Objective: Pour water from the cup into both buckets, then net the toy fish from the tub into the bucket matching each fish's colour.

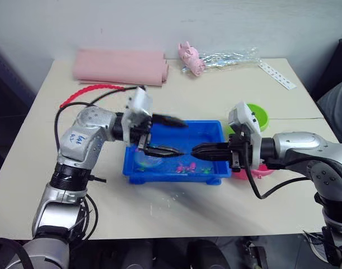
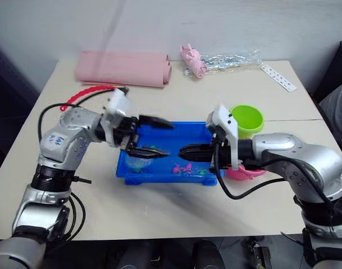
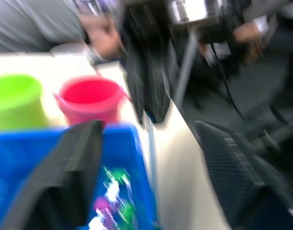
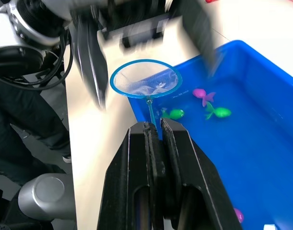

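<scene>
The net [image 4: 145, 82] is being held by its thin handle in the closed right gripper [image 4: 153, 128], over the tub [image 4: 261, 158] end; it is probably light and flimsy. The left gripper [image 1: 164, 134] is gaping, empty.

No legible text, labels, brands or numbers. The blue marking on the left arm's upper shell [image 1: 76, 138] is too small to read.
</scene>
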You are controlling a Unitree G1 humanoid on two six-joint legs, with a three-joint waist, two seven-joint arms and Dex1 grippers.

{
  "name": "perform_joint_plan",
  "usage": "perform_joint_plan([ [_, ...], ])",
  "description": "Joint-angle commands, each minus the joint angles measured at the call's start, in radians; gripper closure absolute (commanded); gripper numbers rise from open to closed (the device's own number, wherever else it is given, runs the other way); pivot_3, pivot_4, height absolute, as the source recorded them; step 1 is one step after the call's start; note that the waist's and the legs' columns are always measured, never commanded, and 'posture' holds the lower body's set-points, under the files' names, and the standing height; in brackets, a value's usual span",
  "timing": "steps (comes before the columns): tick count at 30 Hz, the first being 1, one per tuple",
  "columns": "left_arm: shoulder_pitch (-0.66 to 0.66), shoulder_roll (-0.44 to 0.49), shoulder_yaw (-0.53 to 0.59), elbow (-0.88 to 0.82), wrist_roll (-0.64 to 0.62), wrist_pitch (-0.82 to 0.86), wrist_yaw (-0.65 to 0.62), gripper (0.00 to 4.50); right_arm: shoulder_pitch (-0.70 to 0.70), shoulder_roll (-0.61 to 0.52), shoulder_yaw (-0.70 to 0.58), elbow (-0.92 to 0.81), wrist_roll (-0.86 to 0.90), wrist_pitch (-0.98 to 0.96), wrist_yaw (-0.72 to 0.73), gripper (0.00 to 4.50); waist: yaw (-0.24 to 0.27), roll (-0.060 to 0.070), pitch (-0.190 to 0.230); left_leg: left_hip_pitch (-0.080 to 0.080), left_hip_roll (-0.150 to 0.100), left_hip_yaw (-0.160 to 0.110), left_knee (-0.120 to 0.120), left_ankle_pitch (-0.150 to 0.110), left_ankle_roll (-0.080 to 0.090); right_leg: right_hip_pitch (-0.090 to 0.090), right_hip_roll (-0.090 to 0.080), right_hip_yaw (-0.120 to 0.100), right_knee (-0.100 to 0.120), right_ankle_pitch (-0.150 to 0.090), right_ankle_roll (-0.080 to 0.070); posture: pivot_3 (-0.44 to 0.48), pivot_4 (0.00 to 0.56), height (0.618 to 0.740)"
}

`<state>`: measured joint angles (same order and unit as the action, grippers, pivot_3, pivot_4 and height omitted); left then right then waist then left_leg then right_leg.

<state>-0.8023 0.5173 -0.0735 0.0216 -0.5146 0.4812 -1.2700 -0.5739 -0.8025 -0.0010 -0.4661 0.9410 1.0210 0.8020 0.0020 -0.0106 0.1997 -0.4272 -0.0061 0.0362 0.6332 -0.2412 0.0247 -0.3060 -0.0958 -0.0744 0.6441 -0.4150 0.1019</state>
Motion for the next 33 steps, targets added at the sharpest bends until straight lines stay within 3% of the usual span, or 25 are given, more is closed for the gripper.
perform_joint_plan([
  [1, -0.022, 0.025, 0.128, 0.001, -0.086, 0.025, 0.034, 0.03, 0.058, -0.077, -0.088, -0.034, -0.049, -0.059, 0.029, 4.5, 0.0, 0.0, 0.0, 0.0, 0.0, 0.0, 0.0, 0.0, 0.0, 0.0, 0.0, 0.0, 0.0, 0.0, 0.0, 0.0, 0.15, 0.74],
  [6, 0.074, 0.143, 0.221, 0.042, -0.071, -0.009, 0.004, 0.03, 0.142, -0.178, -0.15, -0.003, -0.181, -0.191, 0.078, 4.5, -0.009, 0.0, 0.0, 0.001, 0.0, 0.001, -0.001, 0.0, 0.0, 0.0, 0.0, 0.0, 0.0, 0.0, 0.0, 0.0, 0.15, 0.74],
  [9, 0.162, 0.213, 0.244, 0.101, -0.013, -0.119, -0.024, 0.03, 0.17, -0.231, -0.156, 0.023, -0.298, -0.325, 0.12, 4.5, -0.008, 0.0, 0.0, 0.004, 0.0, 0.002, -0.003, 0.0, 0.0, 0.0, 0.0, 0.002, 0.0, 0.0, 0.0, 0.0, 0.15, 0.74],
  [12, 0.246, 0.244, 0.249, 0.151, 0.032, -0.199, -0.026, 0.03, 0.155, -0.325, -0.037, 0.051, -0.545, -0.531, 0.151, 4.5, -0.005, 0.001, 0.001, 0.004, 0.0, 0.002, -0.003, 0.0, -0.001, 0.0, 0.0, 0.002, 0.001, 0.0, 0.0, 0.0, 0.15, 0.74],
  [17, 0.344, 0.216, 0.209, 0.115, 0.059, -0.261, -0.018, 0.03, 0.055, -0.317, 0.092, 0.077, -0.695, -0.59, 0.154, 4.5, -0.003, 0.001, 0.001, 0.004, 0.0, 0.002, -0.001, 0.0, -0.001, 0.0, -0.001, 0.003, 0.0, 0.0, 0.0, 0.0, 0.15, 0.74],
  [22, 0.37, 0.204, 0.199, 0.058, 0.043, -0.179, 0.048, 0.03, -0.058, -0.327, 0.204, 0.16, -0.915, -0.775, 0.182, 4.5, -0.006, 0.001, 0.001, 0.004, 0.0, 0.002, 0.0, 0.0, -0.001, -0.001, -0.001, 0.004, 0.0, 0.0, 0.0, 0.0, 0.15, 0.74],
  [33, 0.346, 0.169, 0.133, 0.024, 0.045, -0.161, 0.039, 0.03, -0.12, -0.293, 0.272, 0.191, -1.11, -0.906, 0.241, 4.5, -0.006, 0.001, 0.001, 0.004, 0.0, 0.002, -0.002, 0.001, -0.001, -0.001, 0.0, 0.003, 0.003, 0.0, 0.0, 0.0, 0.15, 0.74],
])
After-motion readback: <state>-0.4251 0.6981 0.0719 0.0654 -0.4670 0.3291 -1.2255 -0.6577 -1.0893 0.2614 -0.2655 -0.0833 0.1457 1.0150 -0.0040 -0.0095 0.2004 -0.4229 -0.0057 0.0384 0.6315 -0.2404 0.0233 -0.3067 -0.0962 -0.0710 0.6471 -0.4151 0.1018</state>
